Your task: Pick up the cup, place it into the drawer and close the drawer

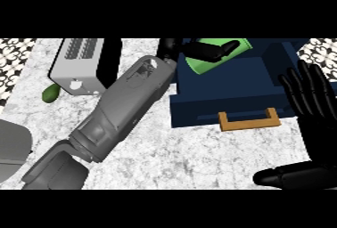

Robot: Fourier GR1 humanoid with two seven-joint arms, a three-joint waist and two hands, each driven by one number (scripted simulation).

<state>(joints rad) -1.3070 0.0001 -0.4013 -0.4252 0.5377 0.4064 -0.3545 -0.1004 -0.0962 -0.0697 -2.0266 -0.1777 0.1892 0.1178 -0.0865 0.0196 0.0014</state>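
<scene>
The left hand (212, 50) curls its fingers round the bright green cup (209, 62), holding it over the open dark blue drawer (223, 84). The placing step looks underway; next comes release, then pushing the front shut. The right hand (308, 95) rests open.

A single head view looks steeply down on the marbled counter (197, 156) from the robot's own side; both forearms enter from the lower edge; the left forearm (118, 116) runs diagonally up the centre-left of the frame, large and close to the lens; the right hand (309, 95) stands at the right edge. The blue drawer (223, 95) fills the upper right; a grey box (76, 64) sits upper left; patterned ground shows at both upper corners; no second view shares the scene.
</scene>
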